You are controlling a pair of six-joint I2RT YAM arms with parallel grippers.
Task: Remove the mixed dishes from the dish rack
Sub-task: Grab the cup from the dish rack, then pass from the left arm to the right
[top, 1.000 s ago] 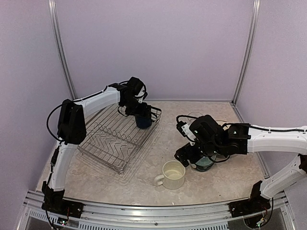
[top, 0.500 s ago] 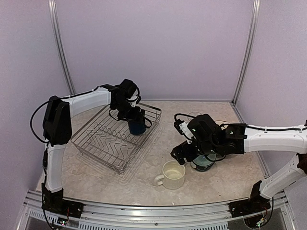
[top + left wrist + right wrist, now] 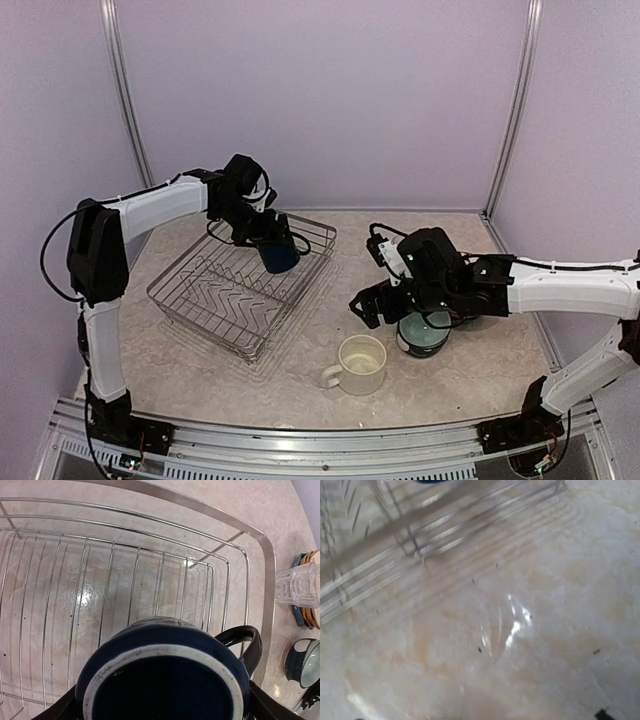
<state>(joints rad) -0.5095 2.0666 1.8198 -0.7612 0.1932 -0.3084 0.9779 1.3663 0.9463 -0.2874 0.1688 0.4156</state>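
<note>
Mug (image 3: pixel 165 677) clamped in left tool (image 3: pixel 270 242) above dish rack (image 3: pixel 225 290) | right tool (image 3: pixel 366 305) apart, empty

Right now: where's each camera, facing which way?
Top external: above, behind the bases, facing down-forward; left arm and right arm show.
Left wrist: on left arm, down over navy mug into dish rack; fingers at bottom corners.
Right wrist: down at blurred table and rack edge; robot barely visible.
Shared: top and left wrist both show mug, rack.
</note>
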